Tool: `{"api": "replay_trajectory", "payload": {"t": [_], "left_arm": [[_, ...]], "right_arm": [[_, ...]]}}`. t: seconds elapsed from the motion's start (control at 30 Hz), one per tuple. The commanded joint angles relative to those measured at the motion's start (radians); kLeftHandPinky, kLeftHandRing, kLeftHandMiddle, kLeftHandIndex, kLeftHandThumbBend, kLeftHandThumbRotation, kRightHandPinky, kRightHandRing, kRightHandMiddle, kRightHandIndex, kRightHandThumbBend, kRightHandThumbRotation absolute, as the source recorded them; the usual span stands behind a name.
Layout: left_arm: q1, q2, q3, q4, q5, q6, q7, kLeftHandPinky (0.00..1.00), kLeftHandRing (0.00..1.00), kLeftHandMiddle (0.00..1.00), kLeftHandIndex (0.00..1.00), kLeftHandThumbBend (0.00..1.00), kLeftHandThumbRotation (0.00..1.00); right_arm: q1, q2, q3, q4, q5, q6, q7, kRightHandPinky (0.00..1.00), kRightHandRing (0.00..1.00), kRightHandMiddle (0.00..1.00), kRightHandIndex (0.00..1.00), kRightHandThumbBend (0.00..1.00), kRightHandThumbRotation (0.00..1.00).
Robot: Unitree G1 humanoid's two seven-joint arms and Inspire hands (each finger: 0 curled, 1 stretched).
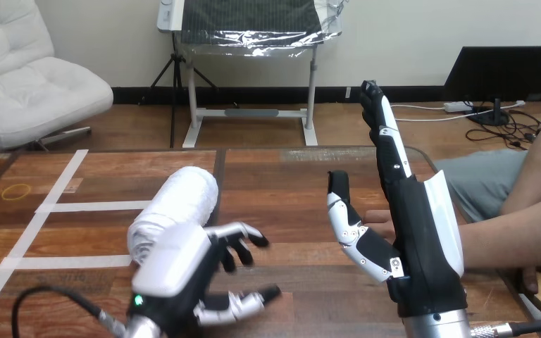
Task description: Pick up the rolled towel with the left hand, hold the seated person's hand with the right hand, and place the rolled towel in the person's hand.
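- White rolled towel (176, 208) lies on the wooden surface (282, 190) just beyond the left hand (176, 271). Its near end is hidden behind the back of that hand, and it is not gripped.
- Left hand is released: its fingers are loosely bent and point away from the towel, the thumb stands apart, and nothing lies between them.
- For a good pick, I judge the palm should turn towards the roll and close across its middle, not its end, so it neither tips nor unrolls.
- Right hand (412, 211) stands upright and released, fingers straight. The person's hand (380, 218) shows just behind its palm; whether they touch I cannot tell.
- Bare surface between the two hands leaves an open path for carrying the towel.
- On the right hand's outer side the surface's edge runs near, under the person's forearm (514, 243), so there is little room there.
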Motion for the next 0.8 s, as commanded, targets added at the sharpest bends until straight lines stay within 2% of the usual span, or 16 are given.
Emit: {"api": "replay_trajectory", "payload": {"t": [0.0,0.3,0.5,0.77], "left_arm": [[0.011,0.033,0.056,-0.247,0.005,-0.038,-0.038,0.39,0.49,0.56,0.64,0.65,0.51],[0.038,0.028,0.073,-0.282,0.018,-0.065,-0.037,0.37,0.47,0.55,0.63,0.65,0.48],[0.046,0.018,0.087,-0.284,0.045,-0.092,-0.007,0.36,0.46,0.54,0.63,0.66,0.45],[0.065,-0.002,0.109,-0.306,0.081,-0.097,0.018,0.4,0.5,0.57,0.66,0.64,0.45]], "right_arm": [[-0.043,0.025,0.001,-0.058,0.003,-0.012,-0.003,1.0,0.99,0.97,1.0,0.0,0.0],[-0.049,0.025,0.001,-0.052,0.009,-0.014,-0.002,1.0,0.95,0.93,1.0,0.0,0.0],[-0.049,0.028,0.003,-0.053,0.012,-0.009,-0.001,1.0,0.92,0.9,1.0,0.0,0.0],[-0.05,0.03,0.007,-0.052,0.015,-0.008,-0.001,1.0,0.9,0.89,1.0,0.0,0.0]]}}
